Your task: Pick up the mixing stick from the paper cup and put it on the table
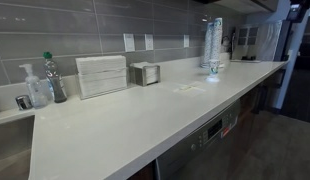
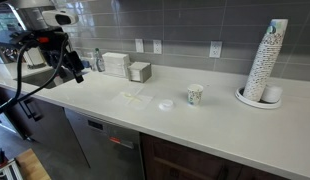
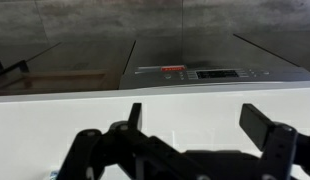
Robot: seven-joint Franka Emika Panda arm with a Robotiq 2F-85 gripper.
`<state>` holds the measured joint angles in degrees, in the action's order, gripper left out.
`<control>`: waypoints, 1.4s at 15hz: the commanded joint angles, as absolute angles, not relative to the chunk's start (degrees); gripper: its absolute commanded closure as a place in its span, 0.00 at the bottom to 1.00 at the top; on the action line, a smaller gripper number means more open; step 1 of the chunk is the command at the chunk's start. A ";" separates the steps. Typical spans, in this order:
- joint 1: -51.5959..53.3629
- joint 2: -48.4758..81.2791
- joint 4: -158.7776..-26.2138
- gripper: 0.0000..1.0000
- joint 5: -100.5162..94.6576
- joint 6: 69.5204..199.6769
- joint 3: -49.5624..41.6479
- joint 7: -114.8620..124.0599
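Note:
The small whitish paper cup [image 2: 195, 94] stands upright on the off-white table [image 2: 115, 110], near its middle. I cannot make out a mixing stick in the cup at this size. A few thin pale strips [image 2: 135, 95] lie flat on the table to the cup's left. My gripper [image 2: 72, 67] hangs at the table's far left end, well away from the cup. In the wrist view the gripper [image 3: 195, 112] is open and empty above the white table [image 3: 185, 100] near its front edge. The table also shows in an exterior view [image 1: 115, 125].
A tall stack of cups [image 2: 267, 58] stands on a dish at the back right. A small round lid [image 2: 167, 103] lies left of the paper cup. A napkin dispenser [image 1: 101, 75], a small box [image 1: 145, 73] and a soap bottle [image 1: 35, 88] line the tiled wall. A dishwasher [image 3: 185, 72] sits under the table.

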<state>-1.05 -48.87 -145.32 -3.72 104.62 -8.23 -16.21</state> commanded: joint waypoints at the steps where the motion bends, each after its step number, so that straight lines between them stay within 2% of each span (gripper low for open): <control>1: -0.81 -48.83 -145.15 0.00 -3.84 104.44 -8.37 -16.06; 8: -1.29 -47.91 -143.73 0.00 -4.12 103.91 -8.73 -15.89; 12: -2.10 -41.04 -131.62 0.00 0.30 100.96 -12.49 -13.08; 16: -2.82 -31.35 -118.99 0.00 6.65 103.23 -16.79 -9.22; 21: -5.90 -18.56 -110.06 0.00 14.01 113.39 -19.72 -3.82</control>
